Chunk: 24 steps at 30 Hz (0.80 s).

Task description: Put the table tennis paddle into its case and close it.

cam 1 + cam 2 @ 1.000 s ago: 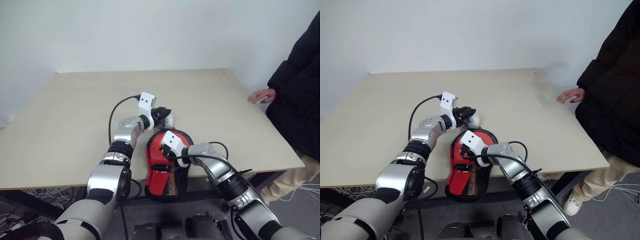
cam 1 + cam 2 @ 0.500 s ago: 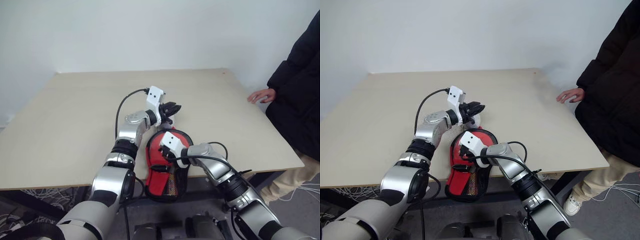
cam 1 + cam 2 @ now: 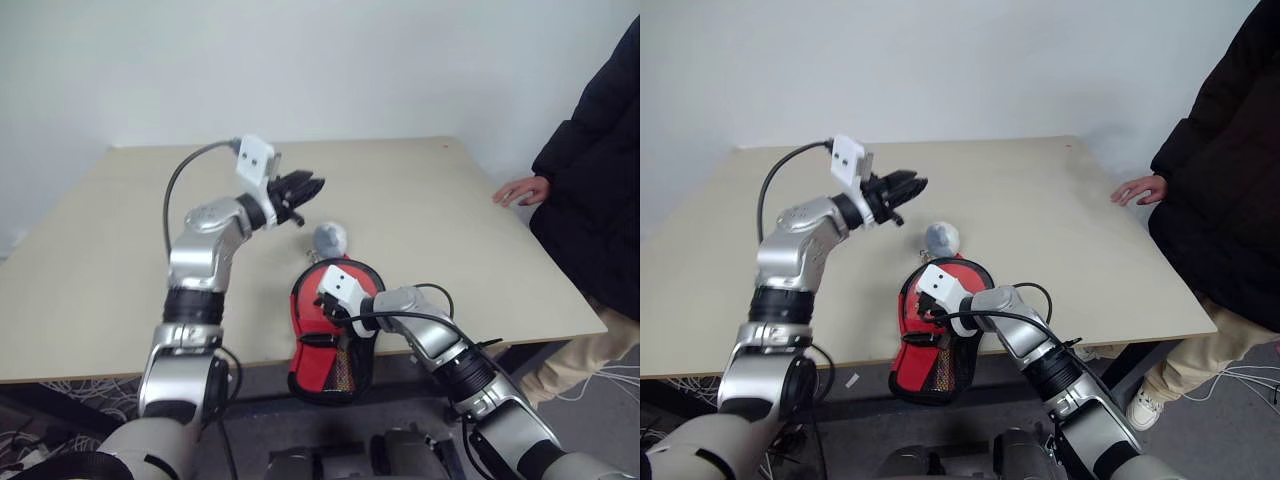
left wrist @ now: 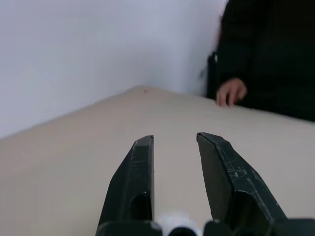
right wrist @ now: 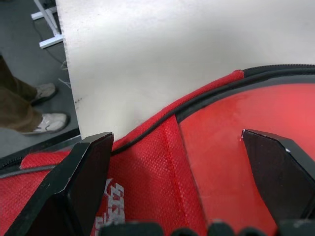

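The case (image 3: 333,345), red with black zipper edging and mesh, lies at the table's front edge with its narrow end hanging over. My right gripper (image 3: 335,310) rests over its round part, open wide, with the red fabric (image 5: 162,162) showing between its fingers. The table tennis paddle cannot be told apart from the case's red front. My left gripper (image 3: 310,185) hangs raised above the table, behind and to the left of the case. Its fingers (image 4: 138,167) stand a little apart with nothing between them.
A small pale grey-blue round object (image 3: 330,238) lies on the table (image 3: 430,190) just behind the case. A person in a black jacket stands at the right with a hand (image 3: 524,190) on the table's edge.
My left gripper has lifted off the pale round object and swung up and to the left. The round object now lies bare on the table. The right gripper has kept still.
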Tool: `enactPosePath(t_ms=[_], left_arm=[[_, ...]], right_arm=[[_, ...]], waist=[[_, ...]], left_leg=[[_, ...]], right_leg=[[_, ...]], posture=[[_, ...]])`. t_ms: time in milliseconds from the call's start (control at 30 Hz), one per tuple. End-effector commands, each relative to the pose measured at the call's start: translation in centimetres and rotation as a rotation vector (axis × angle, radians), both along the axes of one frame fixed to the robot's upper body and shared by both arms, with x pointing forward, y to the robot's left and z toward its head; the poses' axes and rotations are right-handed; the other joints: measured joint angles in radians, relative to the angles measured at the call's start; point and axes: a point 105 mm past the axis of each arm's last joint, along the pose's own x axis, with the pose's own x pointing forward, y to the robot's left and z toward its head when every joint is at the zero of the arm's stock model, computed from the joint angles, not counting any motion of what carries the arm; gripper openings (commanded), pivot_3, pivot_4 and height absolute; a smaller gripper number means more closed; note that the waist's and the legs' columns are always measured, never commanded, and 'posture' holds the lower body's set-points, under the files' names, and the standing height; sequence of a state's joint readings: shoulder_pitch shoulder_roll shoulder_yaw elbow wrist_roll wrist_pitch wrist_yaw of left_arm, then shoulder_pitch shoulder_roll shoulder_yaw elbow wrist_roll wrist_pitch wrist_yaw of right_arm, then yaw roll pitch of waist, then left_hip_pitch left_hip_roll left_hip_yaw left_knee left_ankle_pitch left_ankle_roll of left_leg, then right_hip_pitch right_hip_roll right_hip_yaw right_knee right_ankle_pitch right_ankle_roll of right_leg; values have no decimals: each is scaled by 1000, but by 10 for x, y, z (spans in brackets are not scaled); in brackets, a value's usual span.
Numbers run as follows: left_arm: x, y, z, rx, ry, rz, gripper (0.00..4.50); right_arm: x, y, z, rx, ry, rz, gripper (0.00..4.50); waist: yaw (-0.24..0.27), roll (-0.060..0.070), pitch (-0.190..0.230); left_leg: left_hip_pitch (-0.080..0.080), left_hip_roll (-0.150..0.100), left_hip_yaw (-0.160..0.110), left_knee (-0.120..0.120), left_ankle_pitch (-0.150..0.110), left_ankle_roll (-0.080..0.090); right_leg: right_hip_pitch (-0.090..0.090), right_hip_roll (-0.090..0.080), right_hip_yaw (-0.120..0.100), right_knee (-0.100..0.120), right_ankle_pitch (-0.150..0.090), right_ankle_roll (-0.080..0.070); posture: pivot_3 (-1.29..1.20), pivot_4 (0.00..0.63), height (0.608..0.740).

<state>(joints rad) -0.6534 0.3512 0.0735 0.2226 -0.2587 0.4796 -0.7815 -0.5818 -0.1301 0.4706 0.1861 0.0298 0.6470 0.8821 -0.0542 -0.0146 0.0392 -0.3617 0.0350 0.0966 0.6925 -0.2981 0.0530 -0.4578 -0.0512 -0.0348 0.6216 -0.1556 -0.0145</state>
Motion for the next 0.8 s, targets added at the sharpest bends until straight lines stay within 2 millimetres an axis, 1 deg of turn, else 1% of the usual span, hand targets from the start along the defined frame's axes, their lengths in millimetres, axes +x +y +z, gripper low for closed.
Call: enactPosePath(t_ms=[33,133,167,300,433,500,533,667,800], left_arm=[[-24,-12,-2,0,-5,-78,1378],[-38,-14,-27,4,56,-75,1378],[-41,-15,-33,3,70,-77,1378],[-49,-22,-46,11,98,-87,1378],[-50,-24,-55,10,119,-74,1378],[-50,-25,-62,19,135,-68,1737],[-50,-26,-67,25,146,-72,1833],[-52,-32,-79,49,161,-83,2851],[-53,-35,-92,95,162,-86,3846]], right_arm=[[23,-27,1,-37,-7,-61,4500],[51,-50,13,-57,-42,-115,4500],[59,-57,18,-61,-54,-131,4500],[89,-77,38,-80,-113,-179,4500],[112,-90,57,-97,-181,-228,4500],[122,-90,69,-93,-219,-247,4500],[126,-90,74,-91,-236,-257,4500],[136,-83,87,-80,-279,-283,4500],[137,-69,93,-60,-289,-271,4500]], waist=[[6,0,0],[8,0,1],[8,0,1],[4,0,1],[2,1,1],[2,1,1],[2,1,1],[2,1,1],[2,1,1]], left_leg=[[0,0,0,0,0,0],[0,0,-1,2,0,1],[0,0,-1,2,0,0],[0,-2,0,2,1,2],[0,-3,0,0,2,4],[0,-3,1,-2,2,4],[0,-3,1,-2,2,4],[0,-3,3,-2,2,4],[0,-3,3,-2,2,4]], right_leg=[[0,-1,0,0,0,0],[1,-2,1,0,0,0],[2,-2,1,0,0,0],[1,-1,4,0,0,0],[-1,2,7,1,0,0],[-1,2,8,1,0,0],[-2,3,8,0,0,0],[-2,2,10,0,0,0],[-2,2,10,0,0,1]], posture=[[0,0,740],[0,0,740],[0,0,740],[0,0,740],[0,0,740],[0,0,740],[0,0,740],[0,0,740],[0,0,740]])
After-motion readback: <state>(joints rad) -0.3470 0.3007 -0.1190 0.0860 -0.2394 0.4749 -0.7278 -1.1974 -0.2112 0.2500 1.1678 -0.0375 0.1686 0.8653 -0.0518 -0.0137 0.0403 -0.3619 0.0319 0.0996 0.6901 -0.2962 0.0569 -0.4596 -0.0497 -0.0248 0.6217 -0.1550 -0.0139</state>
